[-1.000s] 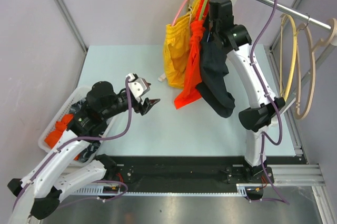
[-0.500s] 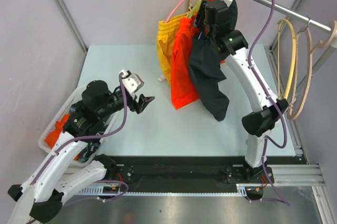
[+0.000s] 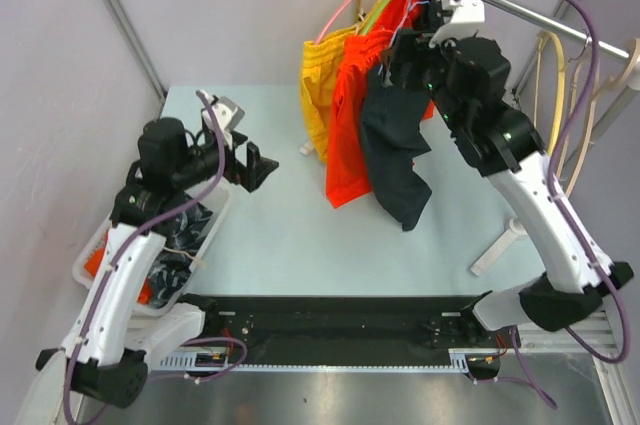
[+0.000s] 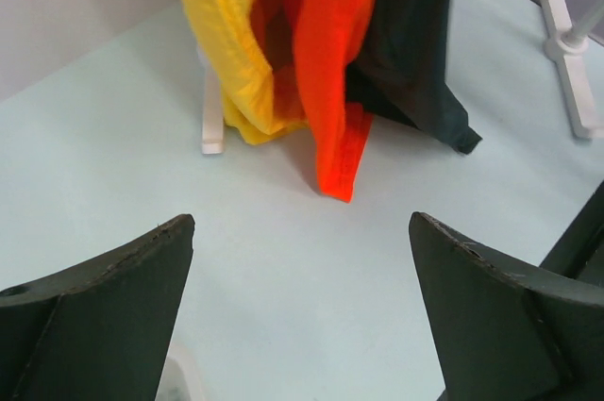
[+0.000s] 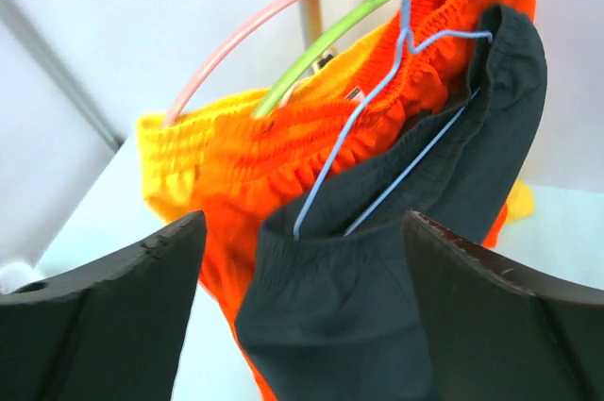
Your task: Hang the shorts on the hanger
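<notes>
- Your right gripper (image 5: 304,231) has its jaws well apart with nothing between them. Its fingers (image 5: 113,316) frame the dark shorts (image 5: 377,325) from just in front and do not appear to touch the cloth or the wire.
- Your left gripper (image 4: 302,222) is spread wide too, and empty. It hovers above the pale table (image 3: 280,235), well apart from the garments and pointed toward them, so it plays no part in the hanging.
- You'll find the dark shorts draped on the light-blue hanger (image 5: 347,137). The wrist view shows the wire running in under the elastic waistband, and the legs dangle toward the table.
- The hanger's hook goes up toward the rail (image 3: 520,7). The hook's seat on the bar is too small to see in the overhead view, but since neither gripper holds anything, I judge the rail carries the weight.
- The dark pair hangs just beside the orange shorts (image 3: 350,125), cloth against cloth, with the yellow shorts (image 3: 315,95) beyond them on their own pink hanger.
- With the load on the rail and your jaws apart, I'd call the placing all but done. You need only draw the right arm back without snagging the waistband or the wire.
</notes>
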### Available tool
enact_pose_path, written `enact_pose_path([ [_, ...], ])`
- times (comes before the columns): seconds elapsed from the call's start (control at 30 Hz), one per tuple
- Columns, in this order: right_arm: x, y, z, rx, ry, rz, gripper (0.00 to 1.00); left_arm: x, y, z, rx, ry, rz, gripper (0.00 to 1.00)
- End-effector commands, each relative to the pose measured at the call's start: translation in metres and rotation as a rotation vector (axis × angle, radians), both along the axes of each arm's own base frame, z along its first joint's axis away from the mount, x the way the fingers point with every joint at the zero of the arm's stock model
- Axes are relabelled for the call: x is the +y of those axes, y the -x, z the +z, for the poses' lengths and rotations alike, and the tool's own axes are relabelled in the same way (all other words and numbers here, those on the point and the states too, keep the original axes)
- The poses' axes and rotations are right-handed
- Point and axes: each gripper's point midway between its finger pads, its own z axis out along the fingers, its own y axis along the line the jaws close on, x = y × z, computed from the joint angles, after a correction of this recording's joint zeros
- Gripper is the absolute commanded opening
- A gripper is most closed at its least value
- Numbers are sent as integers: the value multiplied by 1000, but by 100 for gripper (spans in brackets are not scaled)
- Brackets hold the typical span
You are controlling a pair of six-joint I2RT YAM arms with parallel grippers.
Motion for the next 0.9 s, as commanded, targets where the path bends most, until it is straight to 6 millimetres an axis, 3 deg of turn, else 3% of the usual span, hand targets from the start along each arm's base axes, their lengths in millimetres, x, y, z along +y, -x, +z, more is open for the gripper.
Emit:
enact_pose_path([
  [0.0,12,41,6,-103,147,233,92,10,-14,19,106,40,6,100],
  [0.03,9,59,7,-116,170,280,94,14,-13,26,113,18,-2,100],
  [0.07,12,68,1,-114,198,328,99,17,-22,19,153,3,1,100],
  [0.1,20,80,-19,-88,250,426,100,24,-23,23,167,-6,15,100],
  [0.17,13,99,-28,-76,267,477,100,28,-25,19,187,-29,0,100],
  [0.23,14,113,-62,12,305,561,100,35,-28,6,247,-74,9,100],
  [0.27,7,120,-68,24,309,567,100,39,-29,0,267,-96,29,100],
  [0.33,8,138,-97,85,358,662,100,44,-25,-15,316,-131,35,100],
  [0.5,8,196,-134,112,423,909,100,55,4,-59,365,-199,43,100],
  [0.57,5,199,-152,154,424,908,100,58,14,-71,368,-223,37,100],
  [0.6,1,200,-155,161,428,894,100,61,22,-88,402,-244,32,100],
  [0.63,-1,200,-163,179,433,891,100,63,30,-89,385,-253,33,100],
  [0.73,-3,204,-171,188,439,898,100,74,43,-112,403,-311,53,100],
  [0.87,-4,210,-192,217,446,924,100,89,57,-125,375,-382,95,100],
])
